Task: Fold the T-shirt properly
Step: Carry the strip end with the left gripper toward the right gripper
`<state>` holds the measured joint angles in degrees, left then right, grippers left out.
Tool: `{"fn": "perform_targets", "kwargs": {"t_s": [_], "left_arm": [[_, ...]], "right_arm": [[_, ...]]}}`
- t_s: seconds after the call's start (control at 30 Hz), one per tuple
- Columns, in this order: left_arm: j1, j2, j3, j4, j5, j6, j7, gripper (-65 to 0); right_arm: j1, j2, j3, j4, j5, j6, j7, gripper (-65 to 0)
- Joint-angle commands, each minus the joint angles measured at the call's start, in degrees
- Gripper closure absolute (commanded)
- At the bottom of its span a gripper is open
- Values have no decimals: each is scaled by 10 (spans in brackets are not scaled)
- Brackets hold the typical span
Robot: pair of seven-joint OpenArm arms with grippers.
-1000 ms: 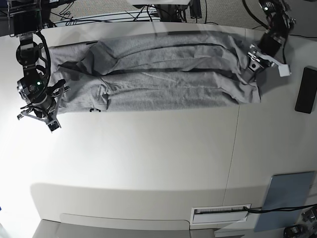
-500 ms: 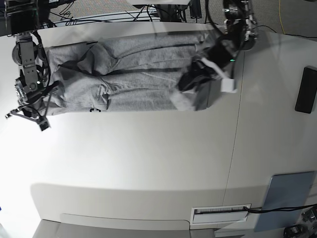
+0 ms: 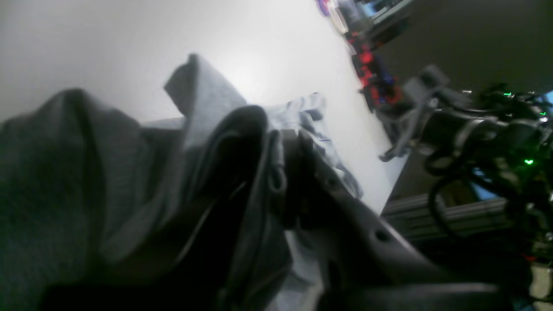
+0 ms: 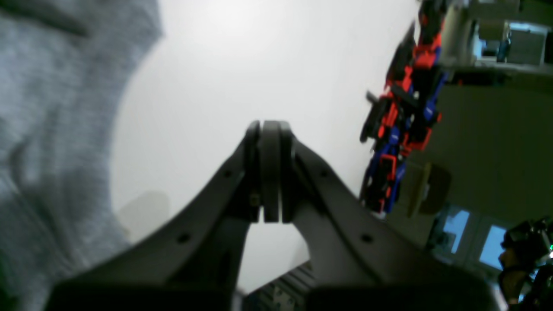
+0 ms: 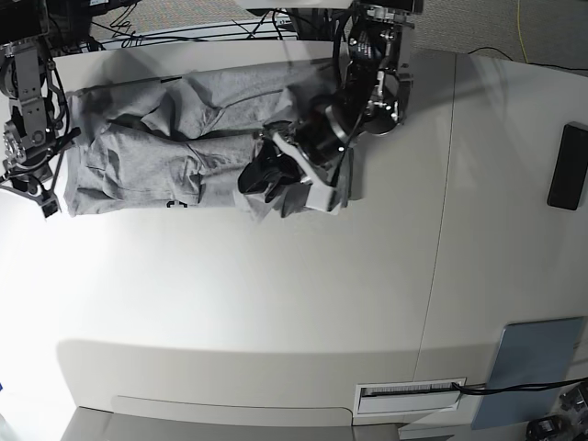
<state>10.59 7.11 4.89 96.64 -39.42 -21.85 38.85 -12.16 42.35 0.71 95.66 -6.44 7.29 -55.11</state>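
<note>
T-shirt [image 5: 156, 147], soft, light and limp on the table [image 5: 276, 303], lies as a long band with one end bunched in the left gripper [image 5: 268, 175], pinched on the cloth; right gripper [image 4: 264, 172] is closed and empty off the other end; best gripped at hem corners, likely to sag and crease

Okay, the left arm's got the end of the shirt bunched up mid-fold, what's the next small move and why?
Probably carry on toward the far end, then lower and let go. The left gripper is clamped on a bunched end of the T-shirt, lifted over the middle of it, with the far half flat on the table. The right gripper is shut and empty beside that end.
</note>
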Motion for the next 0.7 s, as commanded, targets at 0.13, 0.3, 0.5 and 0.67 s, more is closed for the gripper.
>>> {"fn": "perform_targets", "kwargs": {"t_s": [0.13, 0.3, 0.5, 0.67], "left_arm": [[-16, 6, 44, 0, 40, 9, -28, 0], [-45, 6, 90, -20, 78, 15, -30, -200], [-86, 6, 114, -19, 77, 6, -20, -348], [-96, -12, 113, 3, 85, -51, 52, -347]], "right_arm": [[-9, 13, 19, 9, -9, -7, 3, -2], [-9, 10, 19, 9, -8, -7, -1, -2], [-14, 10, 19, 9, -5, -7, 0, -2], [-15, 10, 19, 9, 15, -7, 18, -2]]}}
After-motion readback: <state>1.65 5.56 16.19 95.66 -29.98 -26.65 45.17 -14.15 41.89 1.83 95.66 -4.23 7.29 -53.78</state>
